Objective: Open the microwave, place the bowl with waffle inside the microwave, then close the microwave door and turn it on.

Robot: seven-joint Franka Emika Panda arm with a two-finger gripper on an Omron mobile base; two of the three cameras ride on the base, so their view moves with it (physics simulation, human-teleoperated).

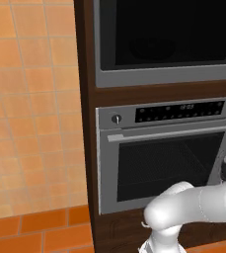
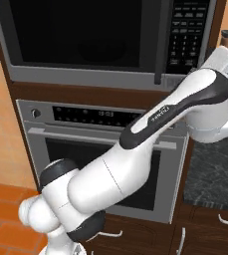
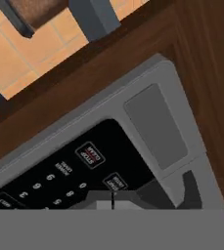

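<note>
The fingers barely show: in the hand view pale grey tips rise at the lower centre, against the black keypad of the microwave (image 3: 155,124), and whether the fingers are spread or pressed together cannot be told. Just ahead of the hand lies the microwave's black keypad (image 3: 84,171) with white numbers and two framed buttons, seen rolled to a slant, and beside it a plain grey rectangular pad on the frame.

In the right base view the white arm (image 2: 150,149) rises from the lower left and bends up to the right, its wrist reaching the lower right corner of the microwave, beside the keypad column. The microwave door (image 2: 75,35) is shut, flush in its grey frame, high in the dark brown wood cabinet (image 1: 87,99). Directly beneath sits the oven (image 1: 159,158) with its round knob, button strip and bar handle. A dark speckled countertop (image 2: 215,169) lies to the right, and orange tiles cover the wall (image 1: 30,99) to the left.
</note>
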